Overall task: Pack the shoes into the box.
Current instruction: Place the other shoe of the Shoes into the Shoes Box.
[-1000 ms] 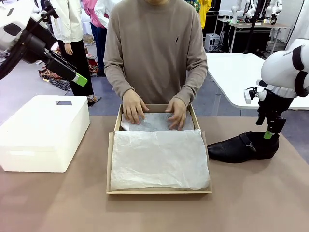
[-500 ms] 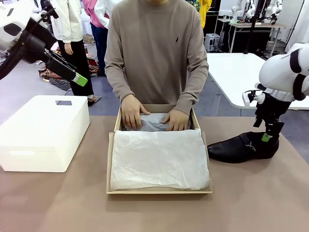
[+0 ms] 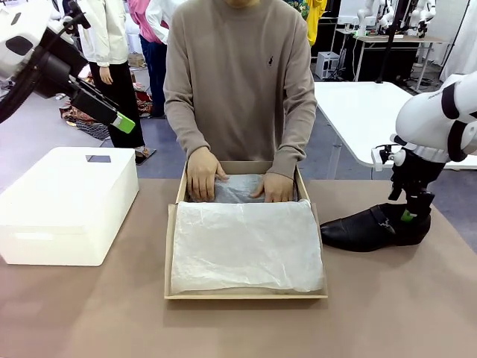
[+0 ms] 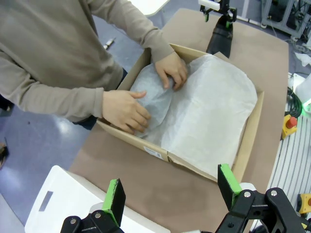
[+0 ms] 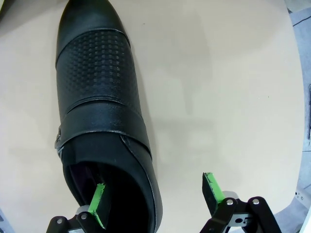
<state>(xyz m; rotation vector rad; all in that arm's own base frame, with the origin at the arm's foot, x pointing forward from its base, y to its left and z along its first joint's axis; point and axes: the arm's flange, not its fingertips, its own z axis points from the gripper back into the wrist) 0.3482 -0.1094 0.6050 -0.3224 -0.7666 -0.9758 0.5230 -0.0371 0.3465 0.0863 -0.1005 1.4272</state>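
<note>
A black shoe (image 3: 365,227) lies on the table right of the box (image 3: 170,253), toe toward it. My right gripper (image 3: 408,212) hangs open over its heel. In the right wrist view the shoe (image 5: 97,87) has one finger (image 5: 98,196) inside its opening and the other outside, with the gripper (image 5: 154,187) straddling the heel's side wall. White tissue paper (image 3: 246,242) covers the inside of the open tan box. The person's hands (image 3: 203,173) press the paper down at the far end. My left gripper (image 3: 119,119) is raised at the upper left, open (image 4: 172,187) and holding nothing, looking down on the box (image 4: 252,131).
A large white box (image 3: 67,201) stands on the left of the table, and in the left wrist view it (image 4: 53,204) lies below that gripper. Bare brown table lies in front of the cardboard box and around the shoe. The person stands at the far edge.
My right gripper has sunk slightly toward the shoe's heel. The person's hands are still pressing the tissue down at the box's far end. The left arm is still.
</note>
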